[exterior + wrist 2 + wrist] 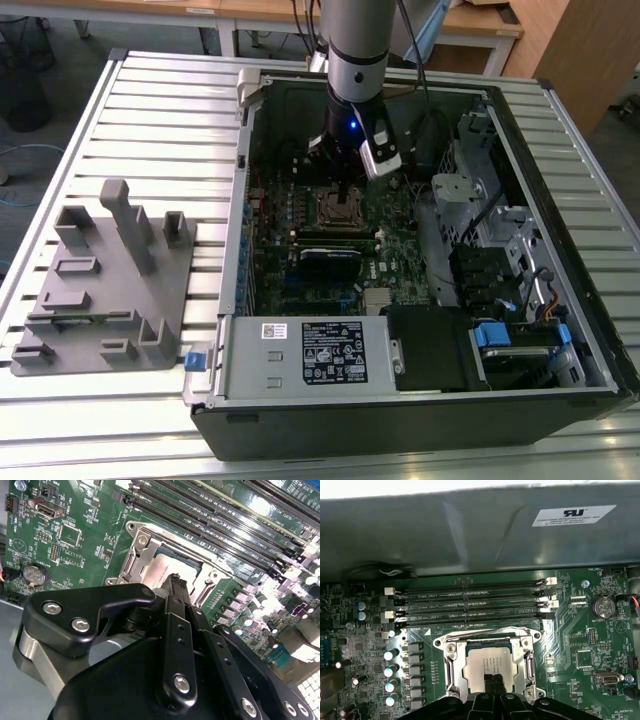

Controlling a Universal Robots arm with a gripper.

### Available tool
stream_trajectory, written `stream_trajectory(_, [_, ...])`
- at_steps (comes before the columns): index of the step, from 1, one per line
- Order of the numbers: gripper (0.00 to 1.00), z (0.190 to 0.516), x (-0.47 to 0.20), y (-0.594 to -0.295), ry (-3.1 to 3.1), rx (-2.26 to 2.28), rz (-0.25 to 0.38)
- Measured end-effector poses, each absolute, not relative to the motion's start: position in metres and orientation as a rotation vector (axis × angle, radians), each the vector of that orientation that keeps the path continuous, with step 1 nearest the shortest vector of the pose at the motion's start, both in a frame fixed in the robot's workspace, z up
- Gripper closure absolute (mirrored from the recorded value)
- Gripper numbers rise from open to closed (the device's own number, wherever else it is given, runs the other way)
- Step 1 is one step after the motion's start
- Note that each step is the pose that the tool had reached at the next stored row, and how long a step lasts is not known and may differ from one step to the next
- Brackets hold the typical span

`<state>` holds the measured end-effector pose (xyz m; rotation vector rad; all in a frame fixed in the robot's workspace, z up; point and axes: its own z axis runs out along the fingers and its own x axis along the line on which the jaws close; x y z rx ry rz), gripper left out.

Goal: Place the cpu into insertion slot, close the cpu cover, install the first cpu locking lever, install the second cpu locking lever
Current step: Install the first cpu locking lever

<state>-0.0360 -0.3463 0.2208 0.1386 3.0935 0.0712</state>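
Over the socket, gripper [493, 681] points down at the board, black fingertips [498, 682] pressed together with no gap showing, nothing between them; clenched on itself. Tips sit just above or on the cpu [487, 666], near its edge closest to the gripper body; contact can't be told for sure. Second wrist view: same fingertips [179, 584] meet over the chip [159, 574], black linkage bars and screws of the gripper [176, 586] fill the foreground.

Cpu: flat square, dull silver-grey metal top with faint print, lying flat in the insertion slot [488, 665]. Cpu cover [451, 667], thin silver frame with big window, is down around the chip, chip top showing through the window. Silver corner screws at the frame corners. Lever state can't be told.

Beside the socket: four long black memory slots [470, 605] in parallel, a row of silver-capped capacitors [390, 677] on one side, a coin battery [602, 606] on the other. Green motherboard [580, 645] under all.

Exterior view: arm [355, 60] comes straight down into the open computer case [420, 330], gripper [344, 190] over the socket [338, 208] mid-board. A black card [330, 262] lies just in front of the socket. Grey fixture tray [105, 285] sits on the slatted table [150, 110] to the exterior view's left of the case, well apart.
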Motion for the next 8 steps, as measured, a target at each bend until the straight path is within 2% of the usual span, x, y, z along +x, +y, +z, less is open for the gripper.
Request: stream_trajectory(8, [0.89, 0.2203, -0.0348, -0.3464, 3.095, 0.113, 0.072])
